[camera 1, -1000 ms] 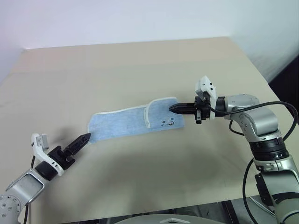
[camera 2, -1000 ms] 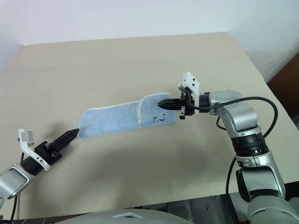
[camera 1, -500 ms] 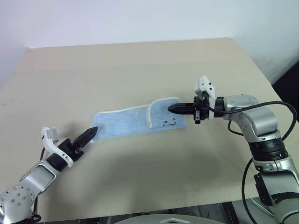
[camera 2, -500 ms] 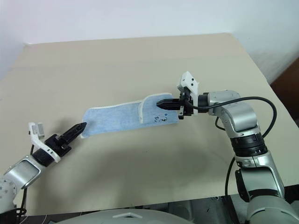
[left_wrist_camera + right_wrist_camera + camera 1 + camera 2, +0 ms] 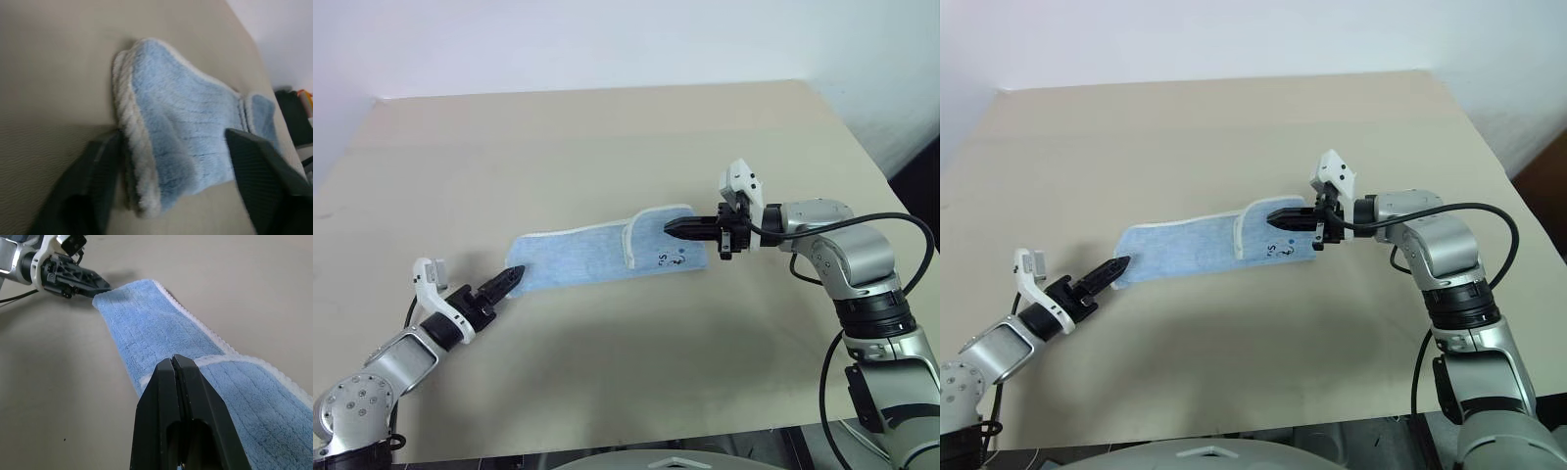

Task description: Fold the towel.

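The light blue towel (image 5: 573, 260) lies as a long strip across the middle of the tan table (image 5: 607, 137). Its right end is turned back over itself, with a white border (image 5: 628, 241) and small dark marks (image 5: 666, 259) showing. My right gripper (image 5: 673, 227) is shut above that folded right end, its fingertips meeting at the fold's edge in the right wrist view (image 5: 172, 361). My left gripper (image 5: 512, 279) sits low at the towel's left end. In the left wrist view its fingers (image 5: 100, 181) stand apart, one on each side of the towel's thick corner (image 5: 146, 161).
The table's front edge (image 5: 607, 441) runs close below my arms. A pale wall stands behind the far edge, and a dark gap opens past the table's right side (image 5: 920, 166).
My left gripper has slid forward and rightward to the towel's left corner, and its fingers have drawn closer together. The right gripper and the folded end have stayed put.
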### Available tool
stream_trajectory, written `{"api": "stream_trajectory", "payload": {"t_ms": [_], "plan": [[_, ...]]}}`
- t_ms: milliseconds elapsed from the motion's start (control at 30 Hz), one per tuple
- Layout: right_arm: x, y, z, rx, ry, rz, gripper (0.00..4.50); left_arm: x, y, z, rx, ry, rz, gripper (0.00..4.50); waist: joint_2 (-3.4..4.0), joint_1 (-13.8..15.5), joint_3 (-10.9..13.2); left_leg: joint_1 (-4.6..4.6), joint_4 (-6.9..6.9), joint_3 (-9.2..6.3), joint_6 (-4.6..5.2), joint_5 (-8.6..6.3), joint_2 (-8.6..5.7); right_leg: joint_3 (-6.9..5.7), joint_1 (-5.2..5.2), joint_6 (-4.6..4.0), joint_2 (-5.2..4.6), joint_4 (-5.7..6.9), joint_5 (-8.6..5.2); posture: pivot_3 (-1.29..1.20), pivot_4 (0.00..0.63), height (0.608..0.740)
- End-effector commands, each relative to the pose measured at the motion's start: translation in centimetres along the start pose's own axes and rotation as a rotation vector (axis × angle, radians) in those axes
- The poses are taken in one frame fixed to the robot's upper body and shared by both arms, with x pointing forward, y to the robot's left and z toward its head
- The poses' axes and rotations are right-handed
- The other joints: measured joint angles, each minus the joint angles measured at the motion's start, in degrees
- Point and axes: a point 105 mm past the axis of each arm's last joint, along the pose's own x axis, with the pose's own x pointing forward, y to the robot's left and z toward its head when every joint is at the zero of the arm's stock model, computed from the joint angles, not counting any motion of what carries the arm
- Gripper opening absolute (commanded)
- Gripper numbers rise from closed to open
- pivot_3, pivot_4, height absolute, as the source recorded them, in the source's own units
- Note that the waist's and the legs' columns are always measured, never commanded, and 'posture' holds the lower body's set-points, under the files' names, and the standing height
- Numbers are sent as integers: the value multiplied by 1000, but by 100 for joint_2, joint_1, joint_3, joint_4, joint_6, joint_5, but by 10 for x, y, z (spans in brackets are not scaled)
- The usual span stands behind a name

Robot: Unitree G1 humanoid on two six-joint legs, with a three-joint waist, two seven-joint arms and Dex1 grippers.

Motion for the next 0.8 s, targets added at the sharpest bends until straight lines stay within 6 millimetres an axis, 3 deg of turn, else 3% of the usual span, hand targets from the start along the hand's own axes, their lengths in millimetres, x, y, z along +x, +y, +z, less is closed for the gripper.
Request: {"api": "stream_trajectory", "payload": {"t_ms": [33,200,400,533,667,767,800], "plan": [[-1,4,14,-39,-43,11,0,4,-1,-13,-15,60,-5,1823,0,-2,0,0,0,0,0,0,0,0,0,0,0,0,0,0,150,740],[-2,5,16,-37,-47,15,0,6,-3,-13,-12,63,-11,101,0,-15,0,-1,-1,0,0,0,0,0,-1,0,0,-1,0,0,150,740],[-2,6,17,-35,-49,16,0,8,-3,-13,-8,68,-12,41,2,-4,0,-1,-1,0,0,0,1,0,-2,0,0,-1,0,0,150,740],[-3,7,19,-37,-50,21,0,15,-11,2,46,10,-41,41,1,6,0,-2,-1,0,0,0,0,0,-3,0,0,-1,0,0,150,740],[-8,3,18,-45,-39,14,0,28,-33,22,91,-46,-120,41,-1,9,1,-6,0,1,-1,0,1,-1,-2,0,0,-2,0,0,150,740],[-8,3,18,-47,-36,13,0,30,-35,24,97,-50,-129,41,-1,-24,1,-7,-1,3,0,0,1,-2,12,1,0,-2,1,0,150,740],[-11,3,16,-51,-22,18,0,37,-48,28,103,-48,-173,41,0,-43,2,-7,-1,6,1,-1,0,-2,11,2,0,-2,2,0,150,740]]}}
